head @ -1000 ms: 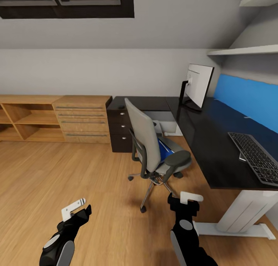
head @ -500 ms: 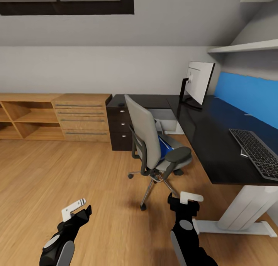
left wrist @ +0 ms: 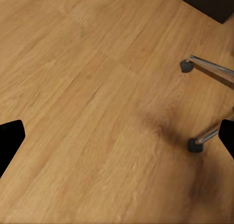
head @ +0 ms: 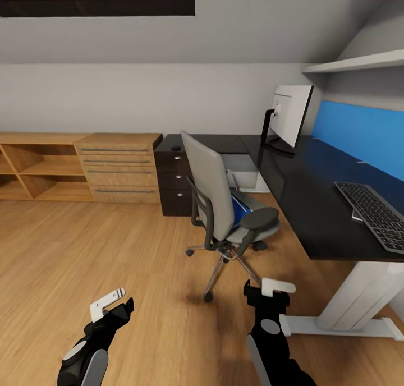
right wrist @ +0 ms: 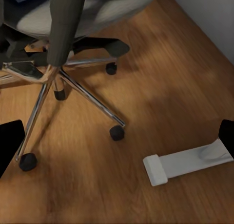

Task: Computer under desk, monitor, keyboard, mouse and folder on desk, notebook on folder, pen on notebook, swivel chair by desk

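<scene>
The grey swivel chair [head: 213, 192] stands on the wood floor just left of the black desk [head: 292, 195], its back towards me. On its seat lies the blue folder [head: 240, 211], partly hidden by the backrest. The monitor [head: 290, 115] stands at the desk's far corner and the keyboard [head: 373, 213] lies near its right front. A light-grey computer [head: 240, 171] sits under the desk. My left gripper [head: 116, 303] and right gripper [head: 265, 289] hang open over the floor, short of the chair. The chair's base [right wrist: 73, 82] and a castor [left wrist: 195, 145] lie close ahead.
Low wooden cabinets [head: 78, 167] line the back wall at left. A dark drawer unit [head: 175, 184] closes the desk's left end, with a small dark object [head: 175, 147] on top. The desk's white foot [right wrist: 185, 163] lies on the floor by my right gripper. Open floor [head: 84, 246] spreads left.
The whole view has shifted as the camera moved forward: chair and desk appear slightly nearer and the skylight slid up partly out of view. Both arms hold the same pose, grippers still open.
</scene>
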You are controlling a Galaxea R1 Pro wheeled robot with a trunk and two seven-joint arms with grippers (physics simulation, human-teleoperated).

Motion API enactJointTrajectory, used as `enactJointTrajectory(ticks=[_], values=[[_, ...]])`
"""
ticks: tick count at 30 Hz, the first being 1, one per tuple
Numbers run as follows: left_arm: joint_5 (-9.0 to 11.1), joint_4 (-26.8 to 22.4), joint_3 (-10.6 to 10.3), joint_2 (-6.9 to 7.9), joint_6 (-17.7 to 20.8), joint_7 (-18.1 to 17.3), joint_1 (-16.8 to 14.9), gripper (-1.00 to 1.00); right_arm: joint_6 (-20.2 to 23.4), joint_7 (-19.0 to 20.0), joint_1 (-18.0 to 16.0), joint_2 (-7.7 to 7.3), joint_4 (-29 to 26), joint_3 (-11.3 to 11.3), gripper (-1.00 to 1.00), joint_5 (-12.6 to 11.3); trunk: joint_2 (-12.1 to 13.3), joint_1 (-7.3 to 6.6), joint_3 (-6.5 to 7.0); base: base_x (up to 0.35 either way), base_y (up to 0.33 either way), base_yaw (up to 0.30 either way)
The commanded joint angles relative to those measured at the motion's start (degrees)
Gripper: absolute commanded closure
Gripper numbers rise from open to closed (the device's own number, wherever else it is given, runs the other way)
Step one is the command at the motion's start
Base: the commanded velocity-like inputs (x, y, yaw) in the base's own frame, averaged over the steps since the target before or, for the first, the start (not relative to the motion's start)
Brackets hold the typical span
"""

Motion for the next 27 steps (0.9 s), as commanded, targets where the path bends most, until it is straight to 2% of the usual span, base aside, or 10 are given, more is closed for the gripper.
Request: enactJointTrajectory(ticks=[1,8,18,27], values=[[0.6,-0.08,0.04,-0.03,0.17,0.36,-0.03,-1.0,0.4,-0.28,0.0,0.0,-0.09,0.07,-1.0,0.03,-0.44,0.22,-0.24,0.0,0.0,0.0],[0.59,-0.08,0.04,0.03,0.17,0.36,-0.03,-1.0,0.39,-0.29,0.1,0.0,-0.15,0.07,-1.0,0.02,-3.25,1.76,-1.48,0.0,0.0,-0.013],[0.41,-0.08,0.04,0.03,0.06,0.45,0.04,-1.0,0.31,-0.21,0.13,0.0,0.12,0.07,-1.0,-0.03,-7.26,3.95,-2.92,0.0,0.0,-0.213],[0.2,-0.08,0.02,0.01,-0.25,1.39,0.05,-1.0,0.3,-0.19,0.13,0.0,0.2,0.09,-1.0,-0.06,-10.87,5.93,-4.48,0.0,0.0,-0.036]])
